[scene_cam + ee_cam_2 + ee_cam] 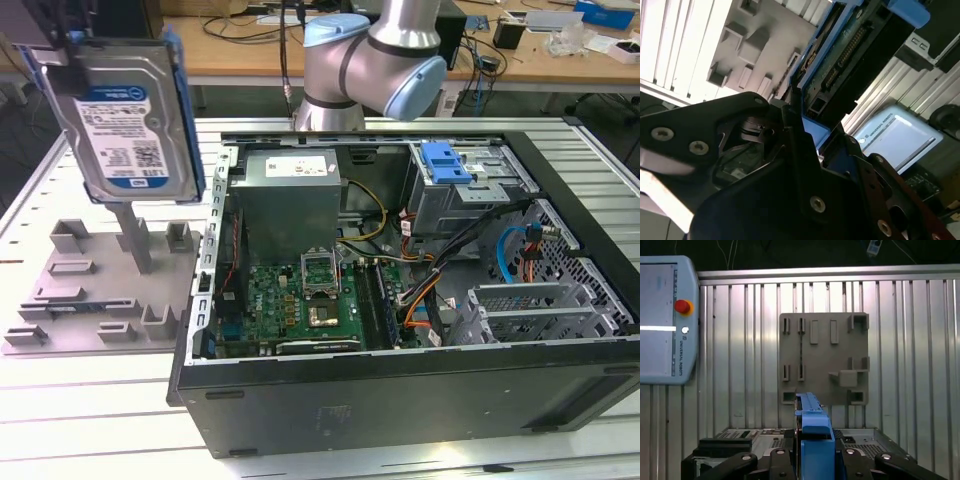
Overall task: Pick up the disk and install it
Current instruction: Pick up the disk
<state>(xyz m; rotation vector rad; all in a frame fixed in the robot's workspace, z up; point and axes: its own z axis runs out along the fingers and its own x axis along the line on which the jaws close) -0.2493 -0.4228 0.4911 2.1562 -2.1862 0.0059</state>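
Silver-metal and flat, the rectangular hard disk (125,120) carries a white-and-blue printed label on its broad face and blue plastic rails along its long sides. It hangs upright in the air at the exterior view's left, label towards the camera, held up above the grey plastic holder with upright posts (95,305). The second wrist view shows the disk's other face: a green circuit board and a dark connector edge framed by the blue rails.

The black two-fingered gripper (815,454) is closed onto the disk. Its fingers (781,461) sit against the two broad faces near one end, so in the first wrist view a blue rail edge stands between them.

The holder lies flat on the ribbed silver-metal table (80,420), just beside the open black computer case (400,400). Inside the case a green mainboard (300,300) and a bright blue plastic latch piece (445,160) are exposed. A pale grey teach pendant with a red button (662,320) lies on the table near the holder.
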